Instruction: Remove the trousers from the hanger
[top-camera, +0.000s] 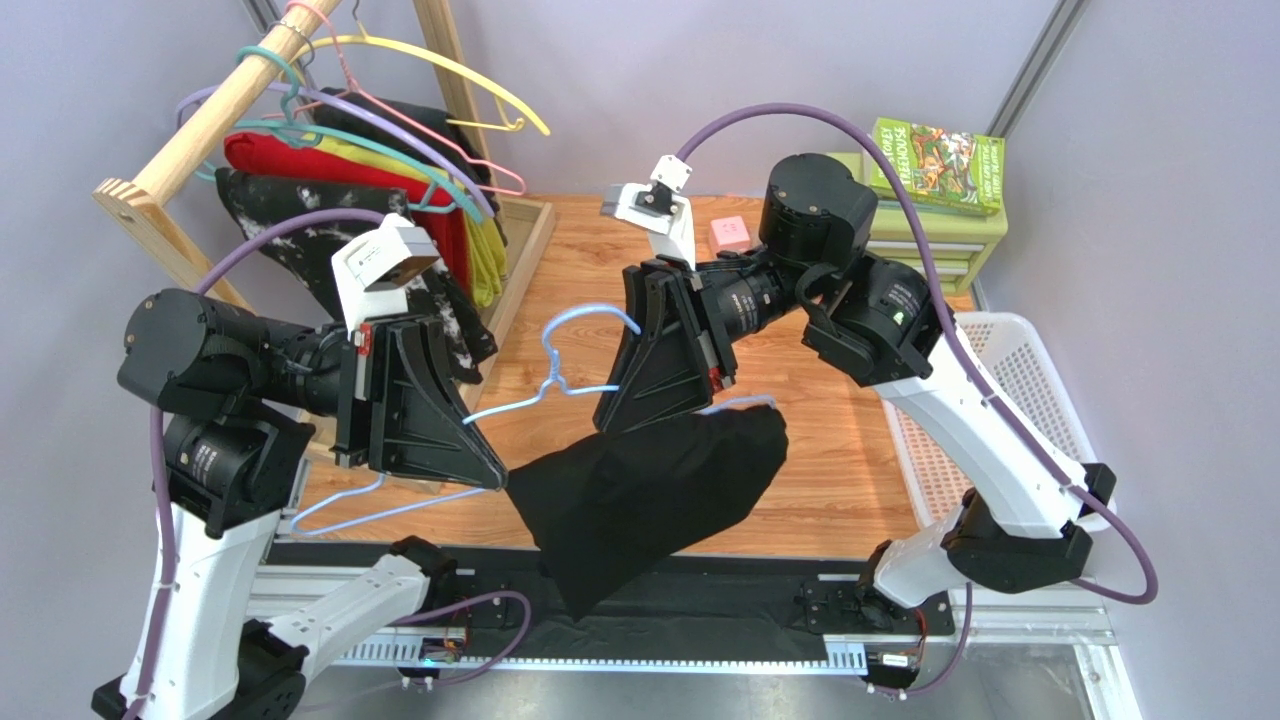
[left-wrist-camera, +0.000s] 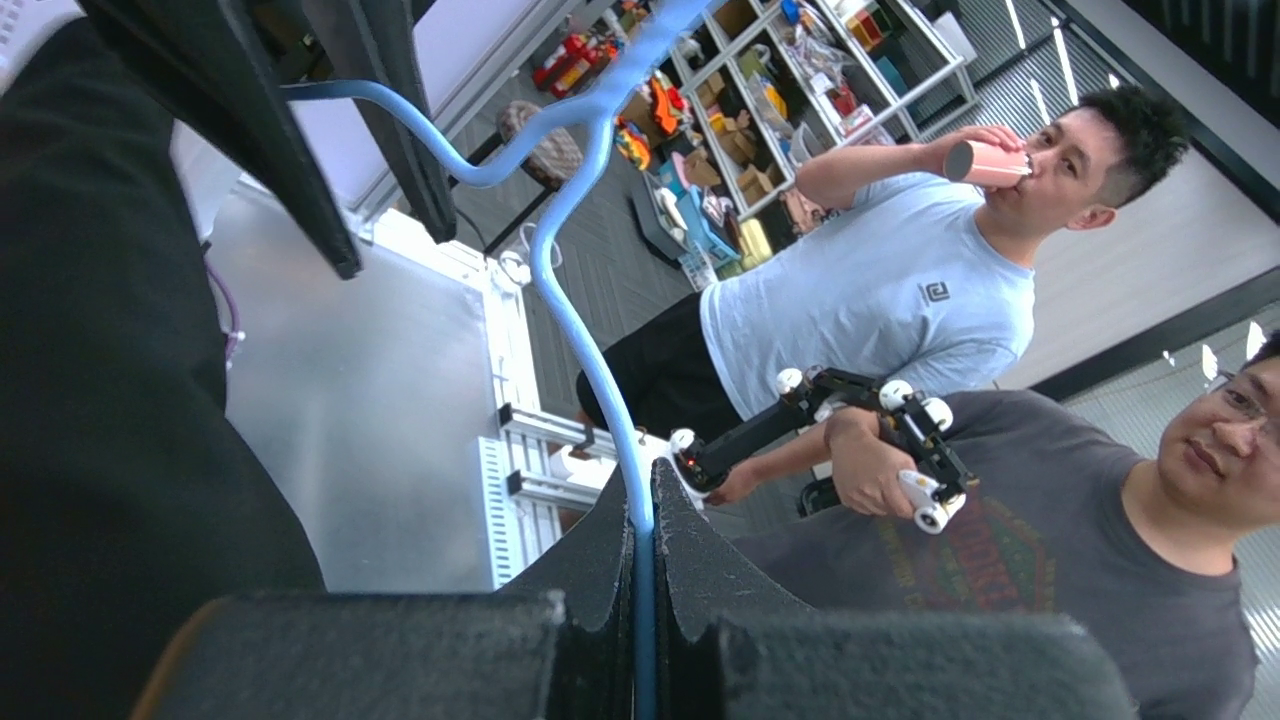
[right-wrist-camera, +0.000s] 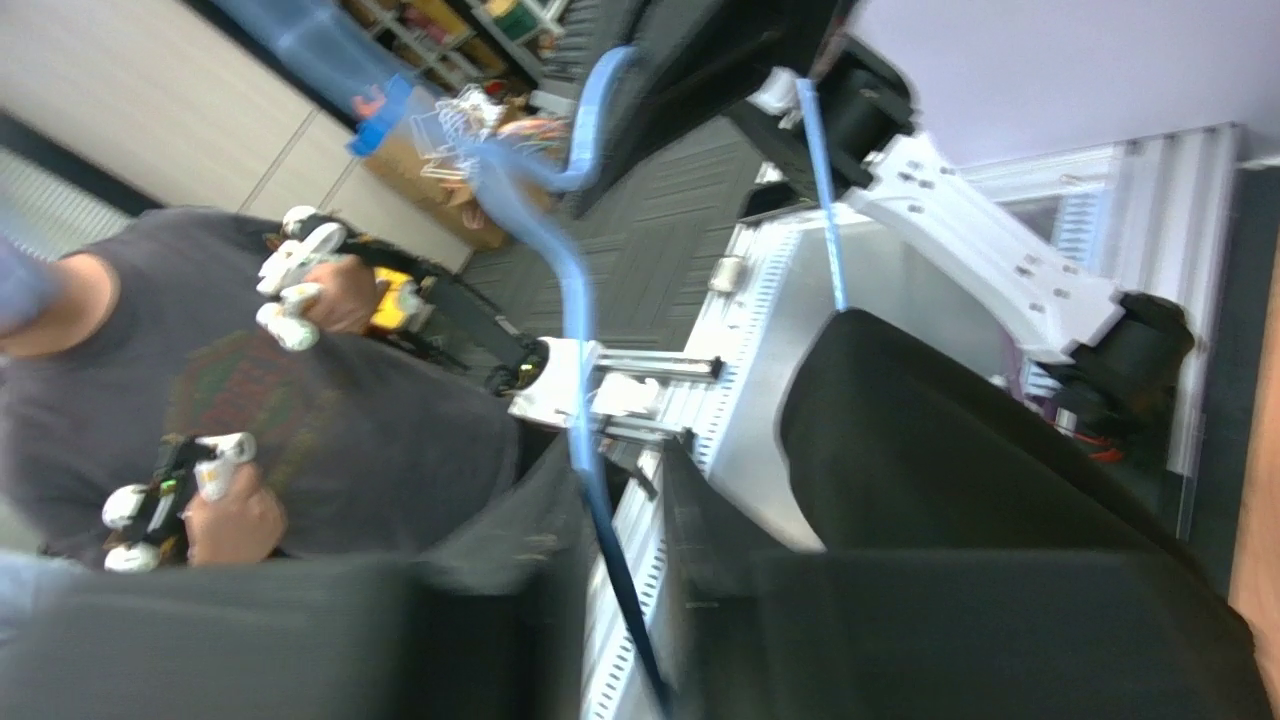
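The black trousers (top-camera: 646, 488) hang in a bunch from the light-blue hanger (top-camera: 579, 323), held above the table's near edge. My left gripper (top-camera: 489, 468) is shut on the hanger's left arm, partway along. In the left wrist view the blue wire (left-wrist-camera: 579, 300) is pinched between the fingertips of that gripper (left-wrist-camera: 646, 488), with the trousers (left-wrist-camera: 105, 375) at the left. My right gripper (top-camera: 616, 413) straddles the hanger's right arm above the trousers. In the right wrist view the wire (right-wrist-camera: 571, 285) runs between the fingers of that gripper (right-wrist-camera: 624, 473), a gap still showing; the trousers (right-wrist-camera: 932, 435) lie to the right.
A wooden rack (top-camera: 181, 143) at the back left carries more hangers, a red garment and a speckled black one. A white basket (top-camera: 1022, 375) stands at the right edge. A green box (top-camera: 939, 158) and a small pink item (top-camera: 732, 230) sit at the back.
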